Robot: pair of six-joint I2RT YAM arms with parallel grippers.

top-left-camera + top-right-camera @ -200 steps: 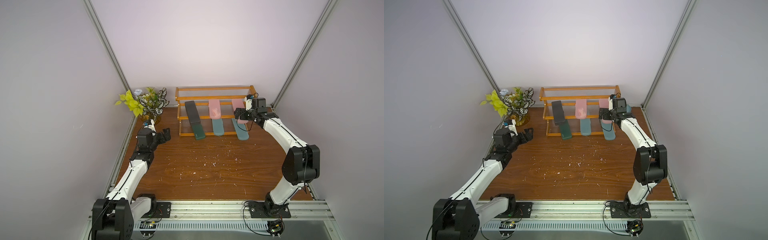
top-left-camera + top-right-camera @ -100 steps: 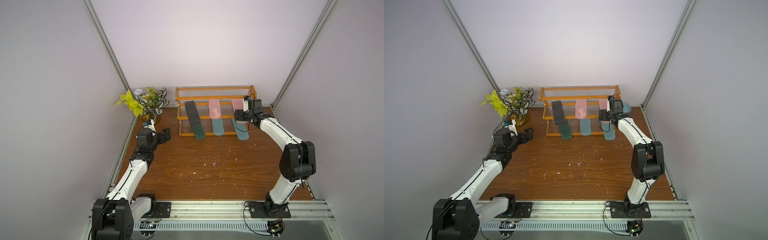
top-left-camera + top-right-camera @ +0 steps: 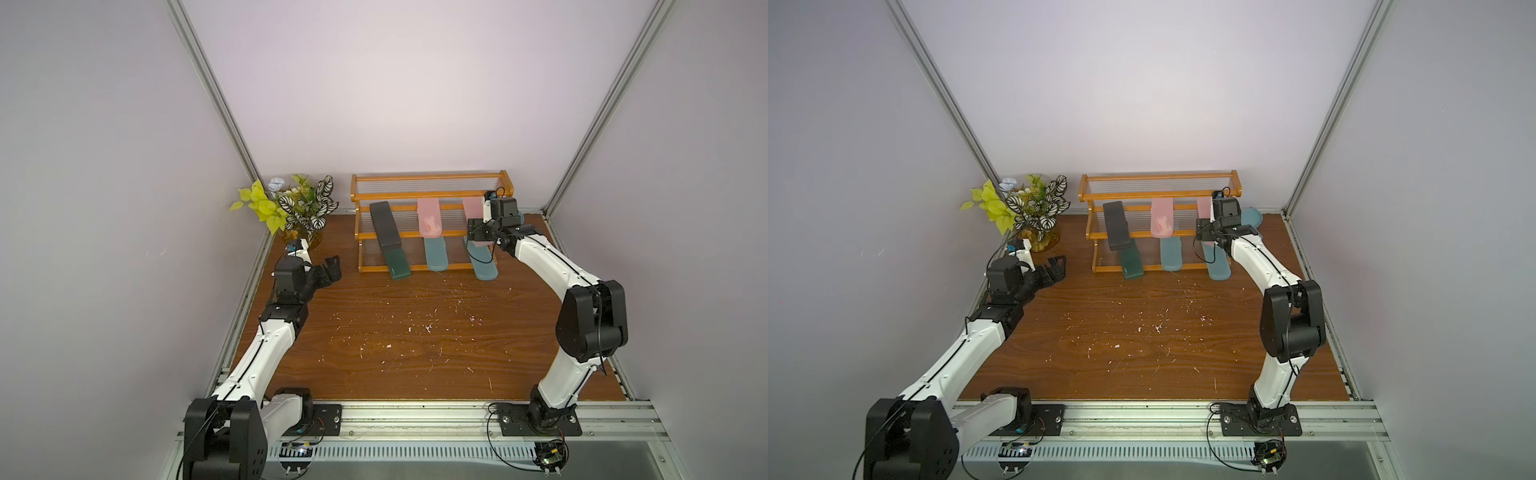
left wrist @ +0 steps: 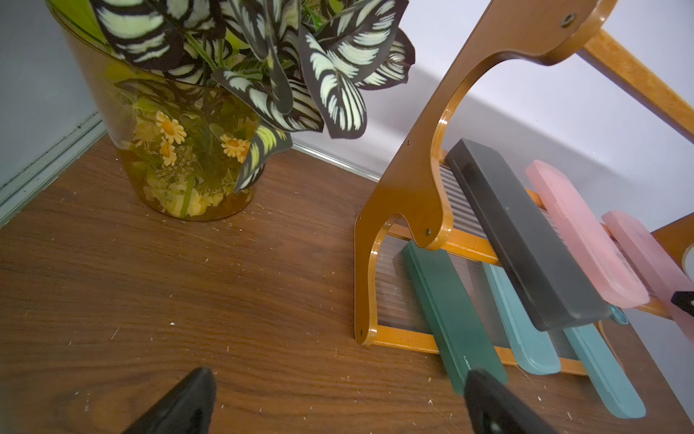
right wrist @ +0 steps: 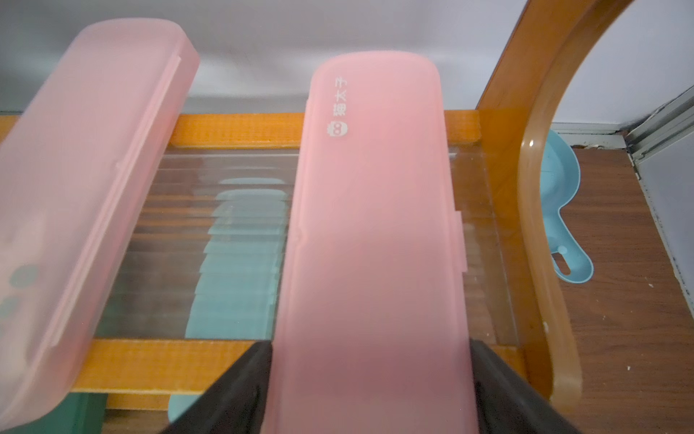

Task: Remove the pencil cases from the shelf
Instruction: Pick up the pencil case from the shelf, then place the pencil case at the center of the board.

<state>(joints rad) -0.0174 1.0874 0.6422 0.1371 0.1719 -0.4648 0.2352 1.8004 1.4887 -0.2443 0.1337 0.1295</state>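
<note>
While the right claw works at the shelf, stock reads as follows.

Top views. Six cases aboard, none removed yet.
- Middle tier: black case; middle pink case; end pink case, running under the right claw.
- Bottom tier, below and forward of that claw: dark green case; teal case; second teal case.
- Left claw: well apart from the shelf, carrying nothing.
- Teal pan: just behind the right claw, off the shelf.

Left wrist view. Left claw spread wide, empty; dark green case in sight ahead of it.

Right wrist view. Right claw closing on the near end of the end pink case, fingers at both long edges. Middle pink case alongside, untouched.

Handling note, my reckoning: the grip will sit near one end, so the far end may droop. Raise it clear of the front rail first, then draw straight back, keeping off the neighbour and the shelf's side.
</note>
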